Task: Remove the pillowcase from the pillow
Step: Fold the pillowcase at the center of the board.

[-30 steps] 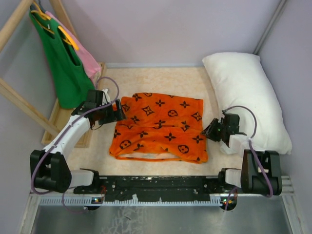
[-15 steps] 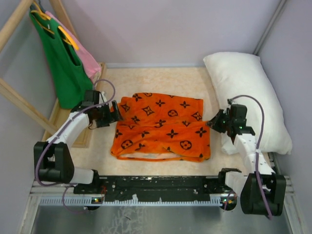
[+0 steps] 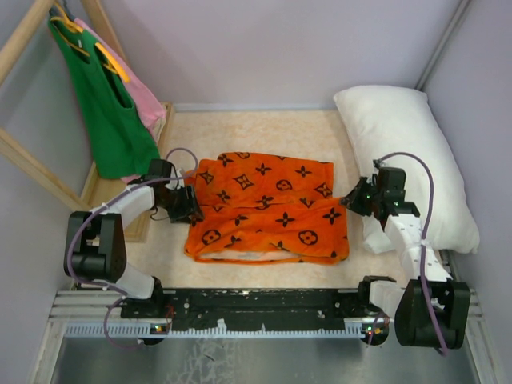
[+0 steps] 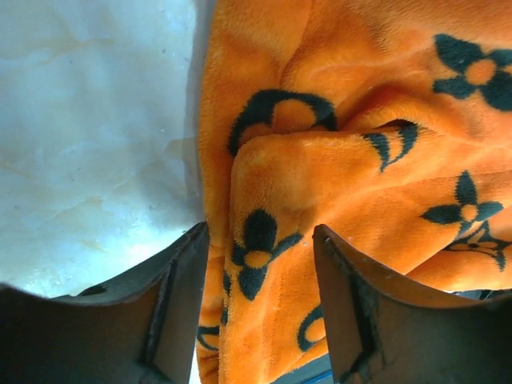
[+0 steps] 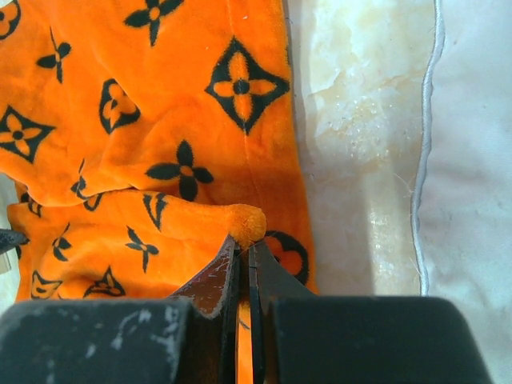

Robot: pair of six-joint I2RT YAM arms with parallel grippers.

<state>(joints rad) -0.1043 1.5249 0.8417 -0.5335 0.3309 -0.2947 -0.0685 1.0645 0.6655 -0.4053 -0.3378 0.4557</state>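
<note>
Overhead, we see the pillowcase (image 3: 268,212) lying flat on the table (image 3: 264,132), with the pillow (image 3: 404,152) uncovered just to its right. Only the wrist views settle the grips: the right gripper (image 5: 244,250) is closed, pinching a fabric tuft. The left gripper (image 4: 260,240) has its jaws apart, astride a fold.

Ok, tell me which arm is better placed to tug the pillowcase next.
Right, probably. The right gripper is shut on a pinched tuft at the right edge of the pillowcase, ready to pull. The left gripper straddles a fold at the left edge with jaws apart, not clamped.
</note>
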